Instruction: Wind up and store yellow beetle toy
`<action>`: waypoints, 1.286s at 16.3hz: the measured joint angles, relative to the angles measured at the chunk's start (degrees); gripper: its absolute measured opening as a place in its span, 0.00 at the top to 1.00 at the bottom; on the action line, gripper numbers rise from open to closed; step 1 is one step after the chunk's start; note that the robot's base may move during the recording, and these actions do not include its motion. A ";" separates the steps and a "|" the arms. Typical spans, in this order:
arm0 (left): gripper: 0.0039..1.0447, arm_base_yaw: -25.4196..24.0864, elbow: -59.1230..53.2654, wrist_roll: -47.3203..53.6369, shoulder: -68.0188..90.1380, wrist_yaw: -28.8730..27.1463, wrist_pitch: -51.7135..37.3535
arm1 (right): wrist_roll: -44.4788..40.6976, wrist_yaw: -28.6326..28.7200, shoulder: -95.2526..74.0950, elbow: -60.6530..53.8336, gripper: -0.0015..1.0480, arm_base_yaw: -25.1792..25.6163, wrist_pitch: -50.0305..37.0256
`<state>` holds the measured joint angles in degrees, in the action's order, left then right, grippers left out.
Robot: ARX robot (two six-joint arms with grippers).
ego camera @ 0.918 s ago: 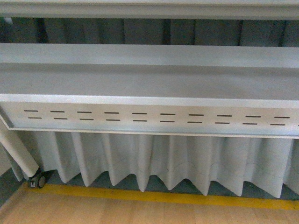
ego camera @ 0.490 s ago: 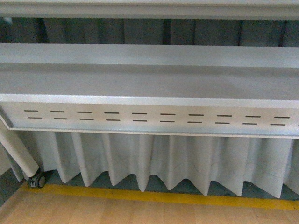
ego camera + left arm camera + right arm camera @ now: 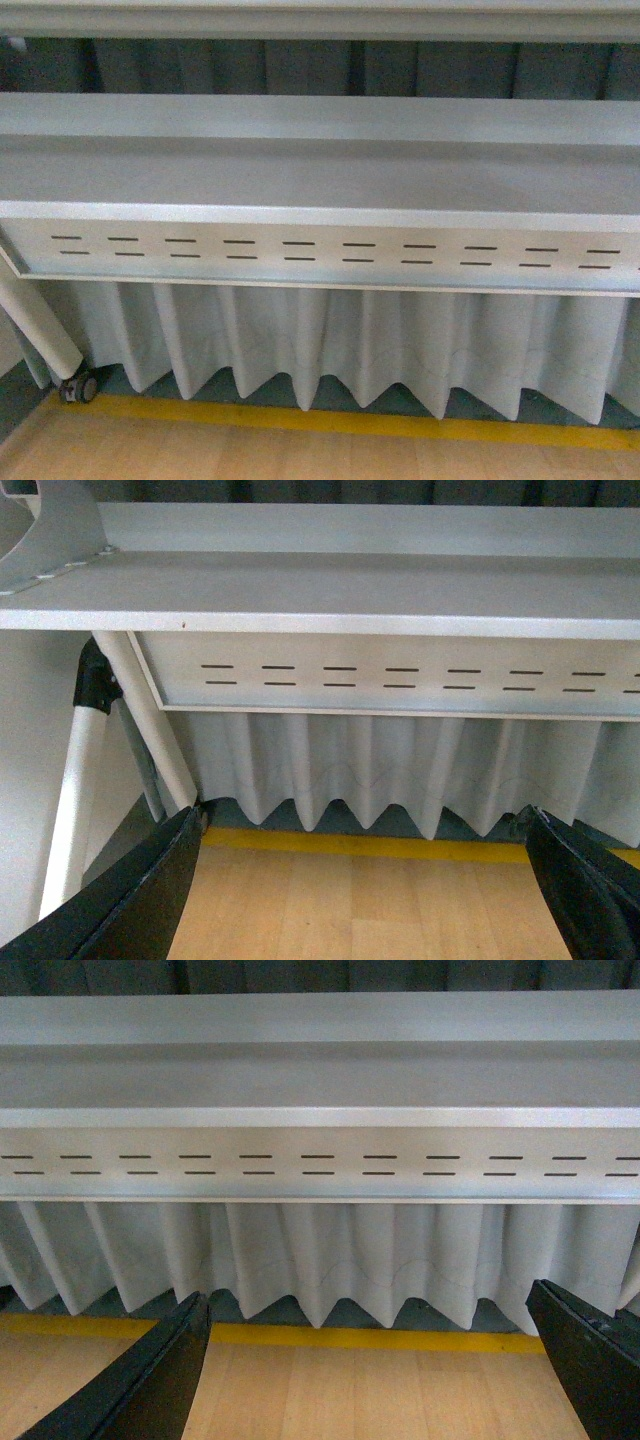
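The yellow beetle toy is out of view in every frame. My left gripper [image 3: 365, 890] is open and empty, its black fingers [image 3: 130, 900] wide apart over bare wooden floor. My right gripper [image 3: 370, 1370] is open and empty too, with black fingers [image 3: 150, 1385] spread over the floor. Neither arm shows in the front view.
A grey table [image 3: 320, 170] with a slotted front panel [image 3: 320, 252] fills the front view, also in the left wrist view [image 3: 400, 680] and right wrist view [image 3: 320, 1165]. A pleated white skirt [image 3: 330, 340] hangs below. A yellow floor line [image 3: 330, 420], a white leg [image 3: 150, 720] and a caster wheel [image 3: 78, 388] stand at left.
The front view has not shifted, the table edge sitting at the same height in the picture. Nothing has moved.
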<state>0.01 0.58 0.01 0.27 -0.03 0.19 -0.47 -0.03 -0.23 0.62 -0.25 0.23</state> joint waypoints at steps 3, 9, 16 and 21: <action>0.06 0.00 0.00 0.00 0.00 0.00 0.00 | 0.00 0.00 0.00 0.00 0.06 0.00 0.00; 0.06 0.00 0.00 0.00 0.00 0.00 0.00 | 0.00 0.00 0.00 0.00 0.06 0.00 0.00; 0.06 0.00 0.00 0.00 0.00 -0.02 0.09 | 0.02 0.04 0.04 0.00 0.06 0.00 0.02; 0.06 0.00 0.00 0.00 0.00 0.04 0.04 | 0.00 0.02 0.02 0.00 0.06 0.00 0.00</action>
<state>0.01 0.58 0.01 0.27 0.01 0.23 -0.47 -0.01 -0.21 0.62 -0.25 0.23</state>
